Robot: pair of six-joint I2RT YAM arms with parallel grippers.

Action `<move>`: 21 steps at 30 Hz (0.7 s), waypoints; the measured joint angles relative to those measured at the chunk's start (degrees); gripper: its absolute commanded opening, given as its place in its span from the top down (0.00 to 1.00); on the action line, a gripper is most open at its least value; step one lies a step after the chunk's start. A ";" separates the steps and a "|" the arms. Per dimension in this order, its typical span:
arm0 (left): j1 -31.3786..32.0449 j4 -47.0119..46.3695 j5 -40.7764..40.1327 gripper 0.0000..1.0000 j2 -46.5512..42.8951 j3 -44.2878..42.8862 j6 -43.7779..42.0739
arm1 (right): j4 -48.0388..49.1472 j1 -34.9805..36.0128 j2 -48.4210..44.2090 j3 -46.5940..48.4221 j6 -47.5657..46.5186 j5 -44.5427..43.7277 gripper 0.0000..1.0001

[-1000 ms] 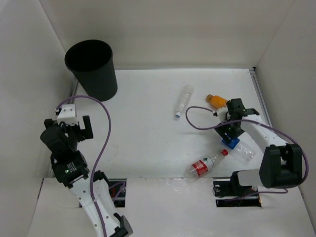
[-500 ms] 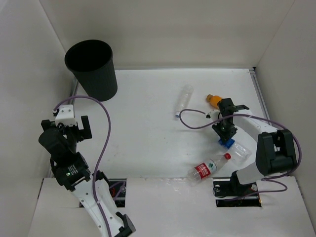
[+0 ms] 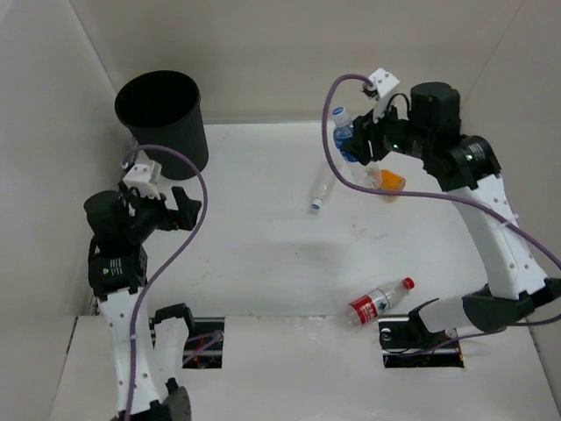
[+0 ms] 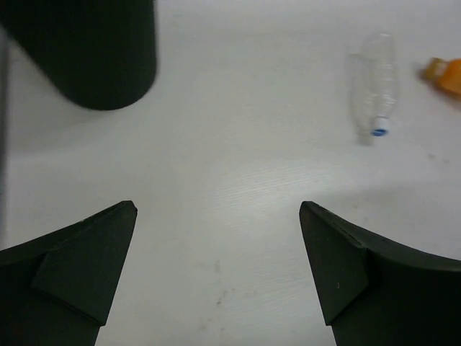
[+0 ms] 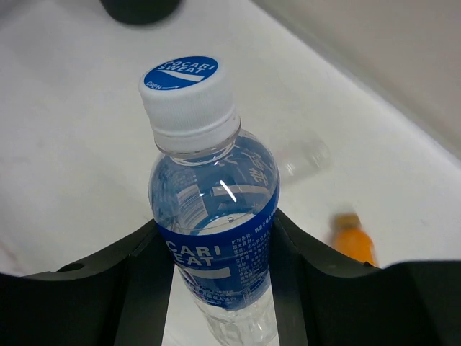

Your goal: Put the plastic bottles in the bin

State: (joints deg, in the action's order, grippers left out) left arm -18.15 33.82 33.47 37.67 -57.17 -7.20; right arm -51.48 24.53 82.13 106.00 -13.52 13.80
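Holding the clear plastic bottle with the blue label (image 5: 216,216) by the middle of its body, the right fingers (image 5: 140,285) are closed on it from both sides. The label band sits between them and the white cap with the blue top points away from the wrist. I think this grip is chosen because the round body cannot easily roll out there, and the cap end is free for the left fingers to take.

In the top view this bottle (image 3: 344,132) is high in the air over the far part of the white tabletop (image 3: 263,254), well apart from the tall round black plastic bin (image 3: 162,118). The bin stands upright in the far left corner. Its inside is dark, so I cannot tell if something is in it.

The left fingers (image 4: 79,274) are spread fully and hold nothing. They hover near the bin, on the left side, and their camera looks across the tabletop.

Three bottles lie on their sides on the tabletop:
- the clear unlabelled plastic bottle (image 3: 324,186) in the middle
- the short orange plastic bottle (image 3: 390,181) near it on the right, partly under the right arm
- the clear plastic bottle with the red label (image 3: 379,301) near the right arm's base

The step in hand seems to be the carry. Since the bin is on the other side, the right arm must bring the bottle toward the middle for the left gripper to take and put in the bin.
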 measured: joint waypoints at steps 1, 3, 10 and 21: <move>2.69 -1.44 1.92 0.00 1.46 -0.28 1.62 | 1.66 0.15 -1.60 0.66 2.23 2.62 1.00; 7.69 -4.55 5.70 0.00 4.20 -1.22 5.01 | 4.28 0.09 -3.89 1.25 6.60 7.67 1.00; 25.03 -20.26 13.75 0.00 14.99 -7.63 18.29 | 13.00 -5.33 -0.98 3.87 22.84 28.85 1.00; 40.33 -32.44 15.15 0.00 30.58 -13.81 24.02 | 25.20 -10.34 4.37 4.11 41.81 45.48 1.00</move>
State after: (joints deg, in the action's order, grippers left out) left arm 22.17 1.39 48.62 68.25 -70.98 16.82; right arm -26.28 14.20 86.50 110.10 28.29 59.29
